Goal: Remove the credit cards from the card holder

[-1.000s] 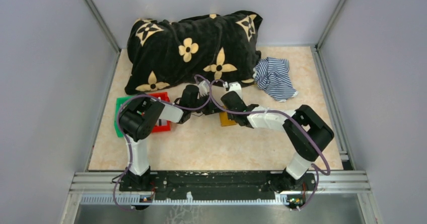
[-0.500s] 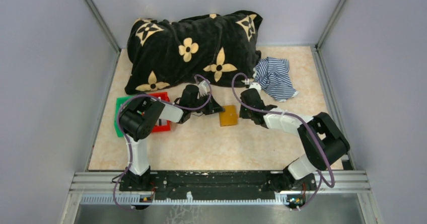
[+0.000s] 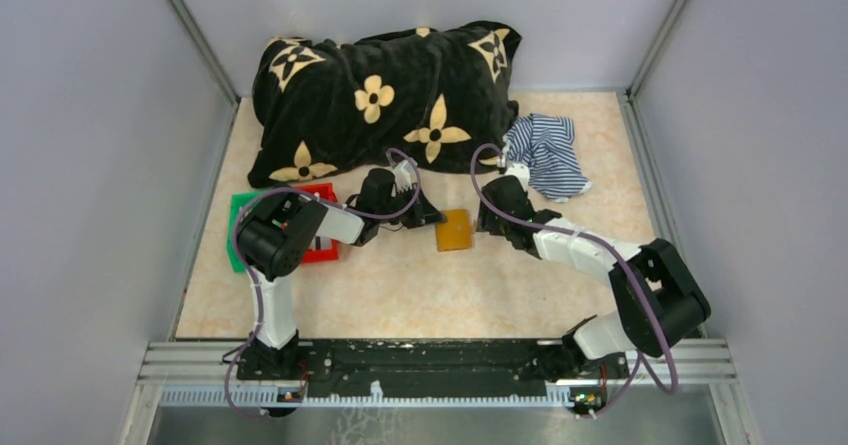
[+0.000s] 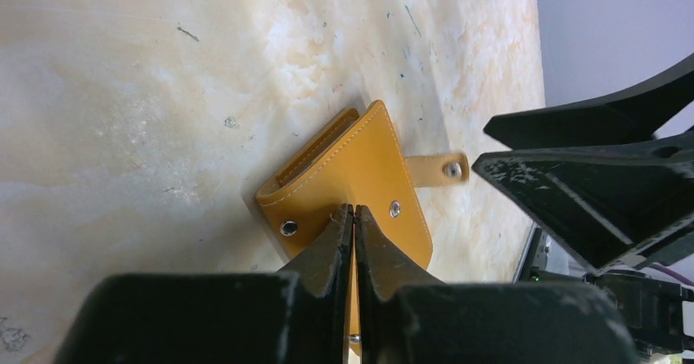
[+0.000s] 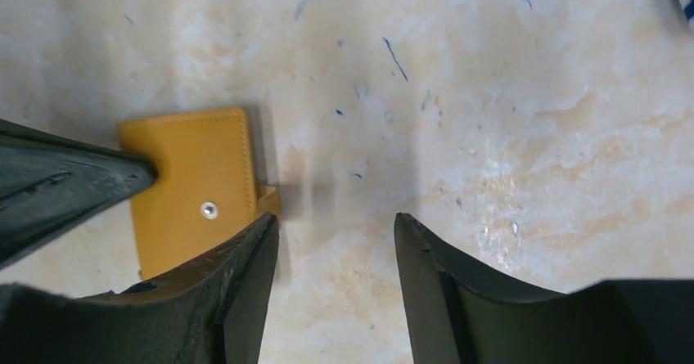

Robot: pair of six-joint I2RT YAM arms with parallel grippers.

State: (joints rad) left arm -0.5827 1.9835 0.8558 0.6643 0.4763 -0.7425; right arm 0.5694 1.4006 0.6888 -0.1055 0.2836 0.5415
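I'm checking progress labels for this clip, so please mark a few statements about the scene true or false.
1. The card holder lies folded shut on the table. True.
2. The right gripper is shut on the card holder. False: it is open over bare table, with the card holder beside one finger.
3. Credit cards lie loose on the table. False: no card is in view.
4. The left gripper is shut, its tips at the card holder. True.
5. The striped cloth lies apart from the card holder. True.
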